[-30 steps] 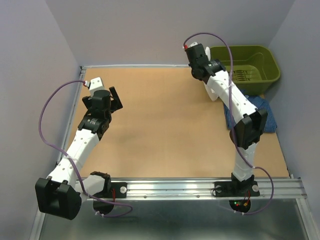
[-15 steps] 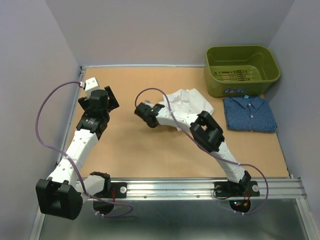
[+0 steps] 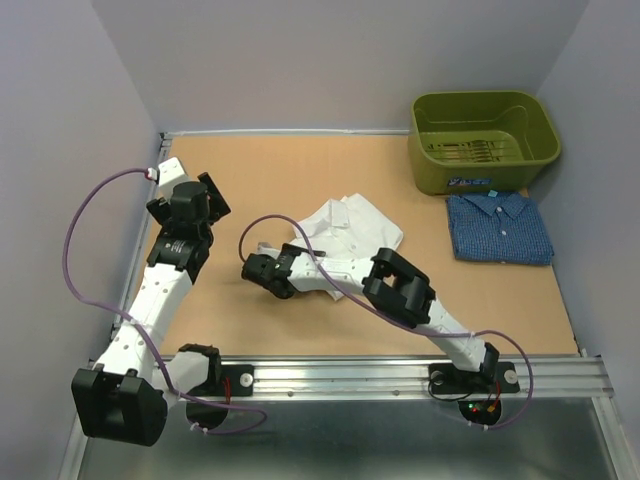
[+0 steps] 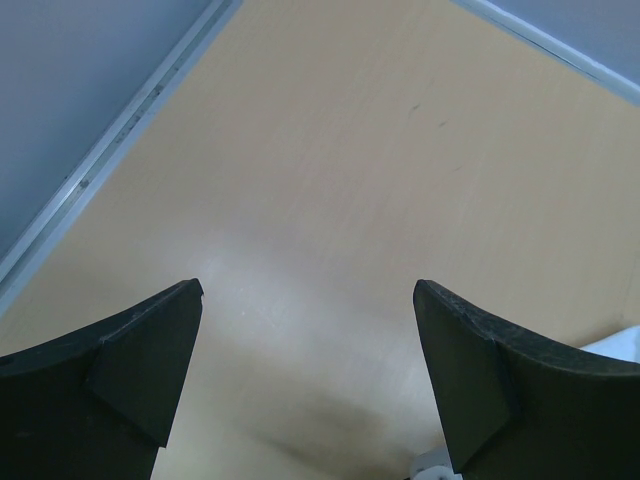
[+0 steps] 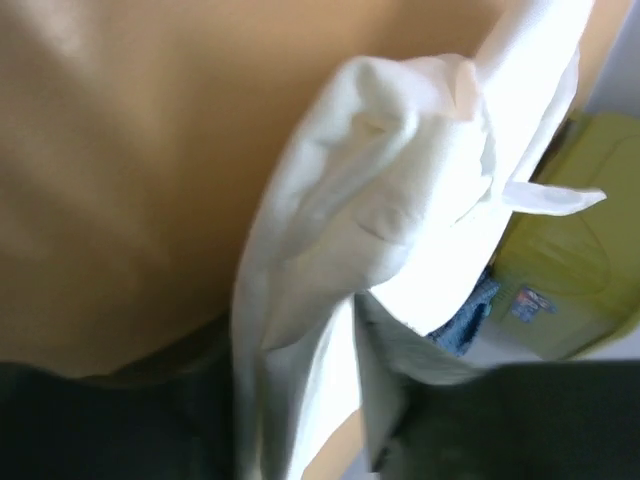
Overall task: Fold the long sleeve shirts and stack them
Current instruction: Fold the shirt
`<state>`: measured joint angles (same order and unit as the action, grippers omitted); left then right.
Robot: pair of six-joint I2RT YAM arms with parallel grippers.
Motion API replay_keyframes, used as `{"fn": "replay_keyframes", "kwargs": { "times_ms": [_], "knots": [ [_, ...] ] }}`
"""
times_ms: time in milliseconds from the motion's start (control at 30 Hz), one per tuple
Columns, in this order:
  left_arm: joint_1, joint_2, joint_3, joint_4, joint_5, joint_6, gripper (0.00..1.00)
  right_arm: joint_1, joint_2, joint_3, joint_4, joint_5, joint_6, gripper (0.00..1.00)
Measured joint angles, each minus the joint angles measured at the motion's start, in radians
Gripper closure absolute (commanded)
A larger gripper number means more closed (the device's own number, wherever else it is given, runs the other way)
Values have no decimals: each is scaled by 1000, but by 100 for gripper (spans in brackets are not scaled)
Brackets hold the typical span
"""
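Directly against right gripper (image 3: 255,270), white shirt (image 3: 345,228)

White shirt (image 3: 345,228), blue checked shirt (image 3: 498,228)

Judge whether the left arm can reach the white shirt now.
Probably yes. The open left gripper hovers over bare table with nothing between it and the white shirt, though the right gripper at the shirt's edge may crowd it.

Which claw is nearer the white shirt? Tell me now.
Right. The right claw is at the near-left edge of the white shirt, cloth against it. The left claw hangs open over the table, off to the shirt's left.
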<state>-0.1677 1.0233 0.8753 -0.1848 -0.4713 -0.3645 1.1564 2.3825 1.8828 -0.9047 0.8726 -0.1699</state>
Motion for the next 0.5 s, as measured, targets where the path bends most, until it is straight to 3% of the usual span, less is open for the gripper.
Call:
{"fn": "replay_keyframes", "kwargs": {
  "times_ms": [233, 500],
  "knots": [
    [0, -16, -16, 7, 45, -14, 2, 42, -88, -8, -7, -175, 63, 33],
    [1, -17, -16, -55, 190, -85, 2, 40, -455, -202, 25, -369, 176, 32]
  ]
}}
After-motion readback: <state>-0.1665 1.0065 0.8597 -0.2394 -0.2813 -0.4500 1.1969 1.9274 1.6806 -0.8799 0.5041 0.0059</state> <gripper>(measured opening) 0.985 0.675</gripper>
